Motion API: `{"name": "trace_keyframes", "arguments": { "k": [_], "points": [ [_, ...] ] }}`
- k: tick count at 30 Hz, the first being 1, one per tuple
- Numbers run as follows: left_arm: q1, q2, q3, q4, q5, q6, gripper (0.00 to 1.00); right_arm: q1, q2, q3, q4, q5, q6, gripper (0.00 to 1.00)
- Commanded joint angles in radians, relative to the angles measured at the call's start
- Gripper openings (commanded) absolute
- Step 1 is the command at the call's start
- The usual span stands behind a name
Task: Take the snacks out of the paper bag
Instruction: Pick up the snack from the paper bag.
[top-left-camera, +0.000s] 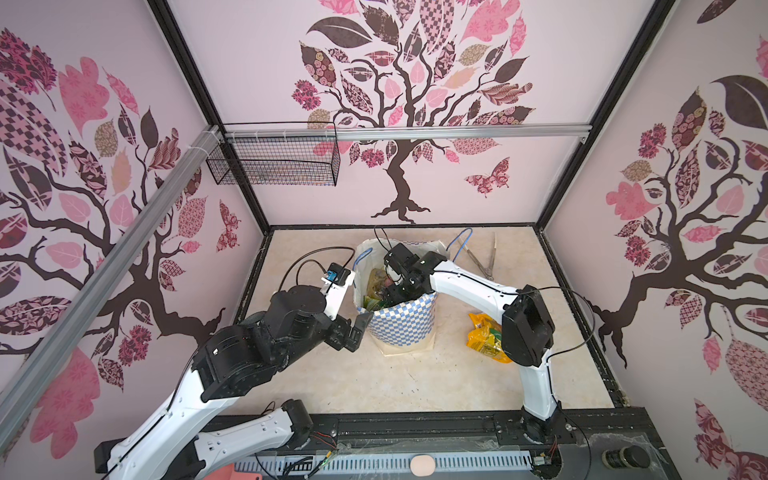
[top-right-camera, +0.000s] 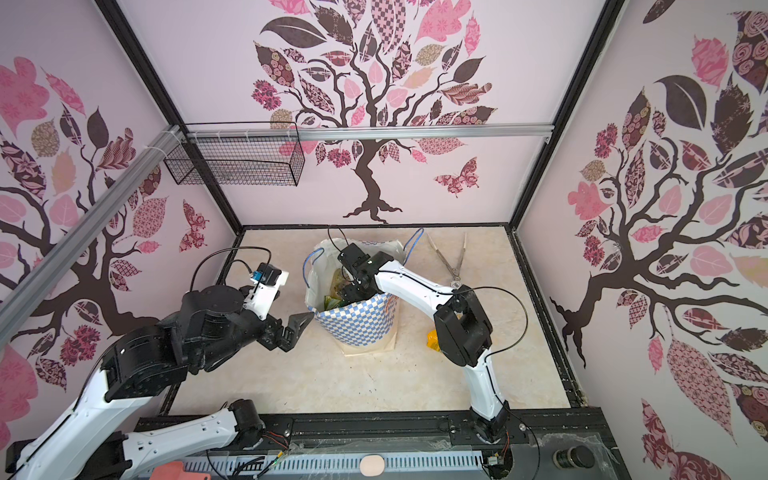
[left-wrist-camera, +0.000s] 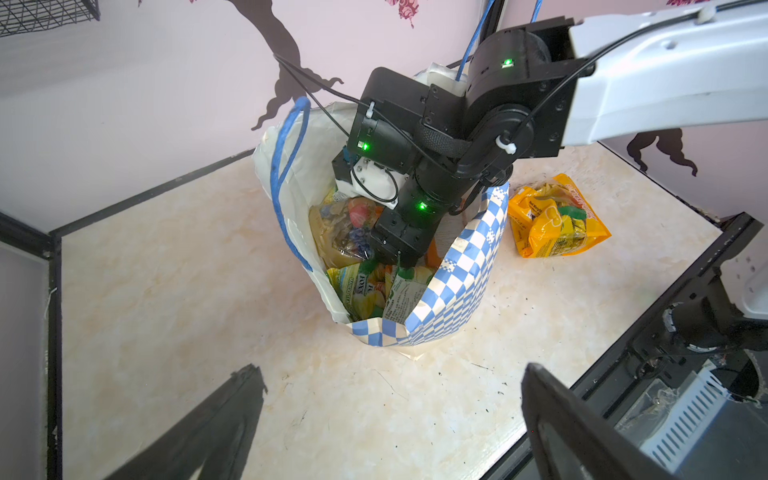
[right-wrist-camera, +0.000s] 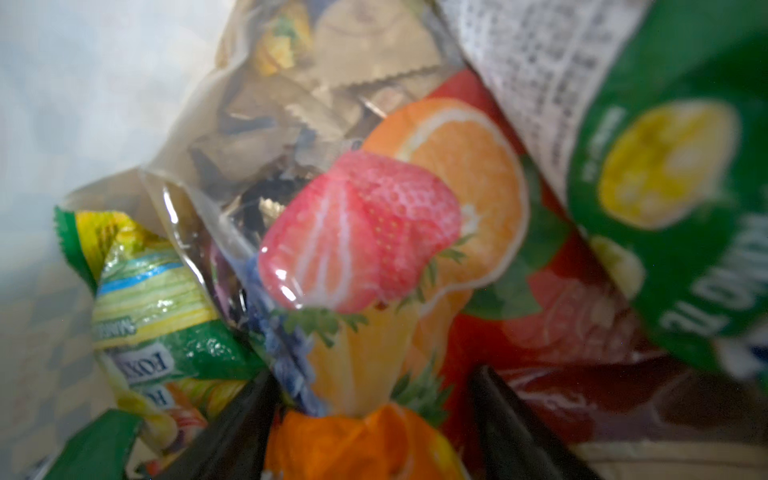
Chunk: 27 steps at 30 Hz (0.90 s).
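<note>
Top views: both show the paper bag (top-left-camera: 409, 328) upright at centre frame on the table (top-left-camera: 374, 386), mouth open, blue cord handles raised. The right gripper (top-left-camera: 392, 293) is sunk into that mouth, its jaws hidden by the wrist.
Top views only: metal tongs (top-left-camera: 482, 259) lie right of the bag toward the back wall. A black wire basket (top-left-camera: 274, 164) hangs on the rail at upper left.
Left wrist view: shows the bag's (left-wrist-camera: 457, 282) checkered band folded outward and a green-yellow FOX'S packet (left-wrist-camera: 361, 291) against its near wall. Beyond the bag, one yellow-orange packet lies on the table, clear of it. In a top view the right arm covers most of it (top-right-camera: 432, 340).
Right wrist view: this one looks closest inside the bag. It shows a fruit-print packet (right-wrist-camera: 374, 232) with strawberry and orange slice, a green packet (right-wrist-camera: 673, 187) with a lemon, and the FOX'S packet (right-wrist-camera: 153, 316).
Right jaws: partly parted, one finger (right-wrist-camera: 511, 424) on each side of an orange packet (right-wrist-camera: 357, 444). I cannot tell whether they pinch it.
Left jaws: the left gripper (left-wrist-camera: 390, 374) is spread wide and holds nothing. In the top views it sits just left of the bag's band (top-left-camera: 357, 328); contact cannot be told.
</note>
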Motion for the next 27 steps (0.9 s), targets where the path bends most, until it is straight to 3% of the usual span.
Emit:
{"name": "trace_keyframes", "arguments": {
  "k": [1,6,15,17,27],
  "points": [
    [0.004,-0.01,-0.022,0.036,0.013,-0.012,0.99,0.004,0.062,-0.065,-0.005,-0.036,0.015,0.62],
    [0.004,-0.002,-0.024,0.05,0.03,-0.01,0.99,0.003,0.006,-0.069,-0.003,-0.004,0.027,0.32],
    [0.004,-0.002,-0.024,0.053,0.034,-0.008,0.99,0.003,-0.097,-0.057,0.029,0.028,0.055,0.04],
    [0.004,-0.004,-0.025,0.052,0.033,-0.01,0.99,0.004,-0.11,-0.05,0.038,0.051,0.063,0.0],
    [0.004,-0.003,-0.031,0.057,0.029,-0.007,0.99,0.002,-0.153,0.002,0.065,0.075,0.065,0.0]
  ]
}}
